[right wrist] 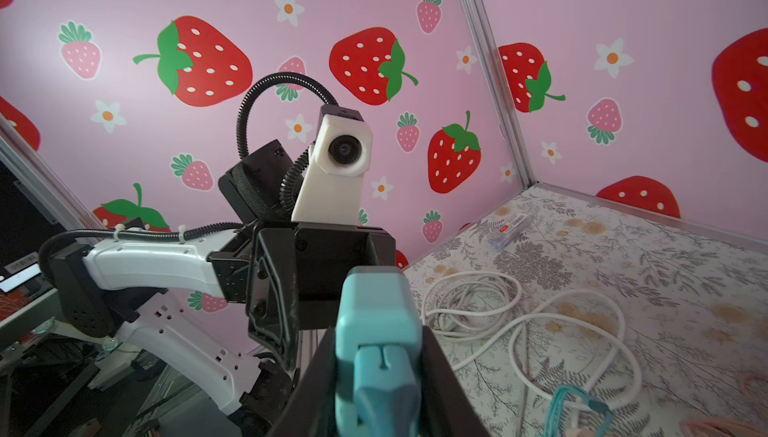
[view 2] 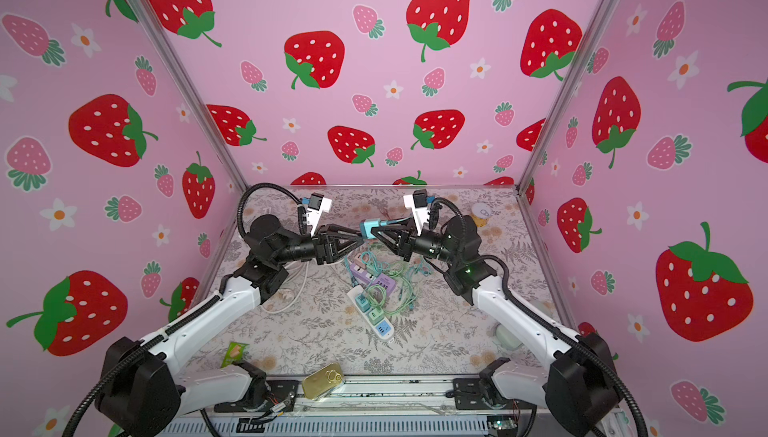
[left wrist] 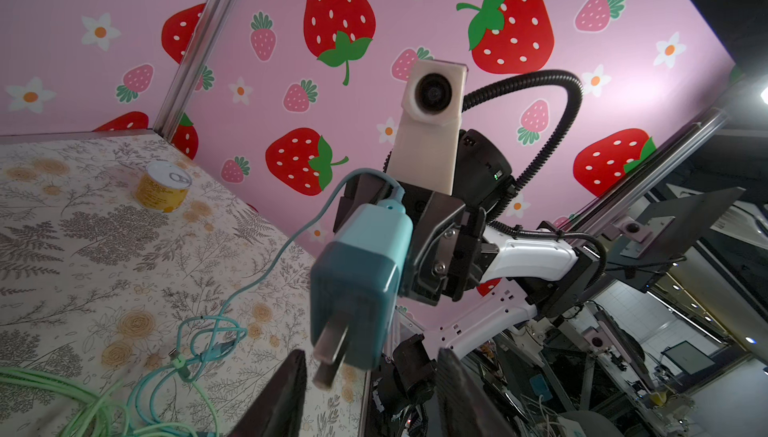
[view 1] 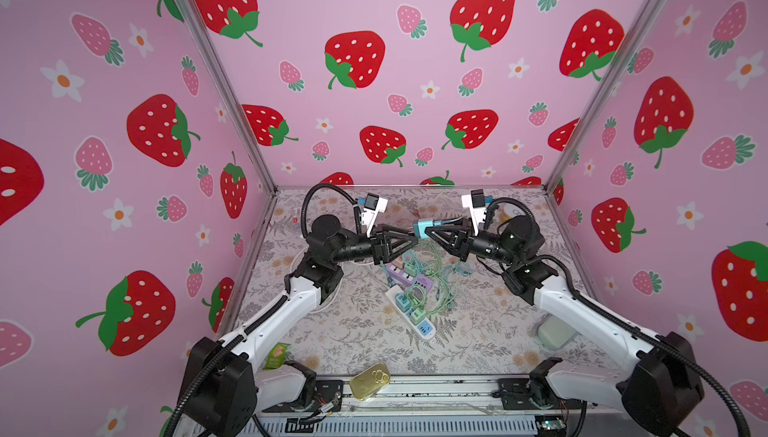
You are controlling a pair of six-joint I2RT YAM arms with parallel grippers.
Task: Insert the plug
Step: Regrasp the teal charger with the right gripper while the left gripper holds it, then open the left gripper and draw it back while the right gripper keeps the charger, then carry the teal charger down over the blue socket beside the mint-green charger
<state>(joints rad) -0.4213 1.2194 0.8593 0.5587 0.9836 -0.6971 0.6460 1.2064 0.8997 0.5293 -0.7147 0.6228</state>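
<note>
Though the plug (left wrist: 357,285) blurs, the can (left wrist: 164,186) seems yellow-labelled.

Gold tin (view 1: 370,381) is lying at the front edge of the table (view 1: 353,343) | green packet (view 1: 276,356) is lying front left | yellow can (left wrist: 164,185) is standing upright near the back corner | pale green case (view 1: 555,333) is resting front right

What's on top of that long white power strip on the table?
A teal cube charger and a green cube charger sit on the white power strip, pale green cables looped over them. The blue socket at the near end is open.
</note>
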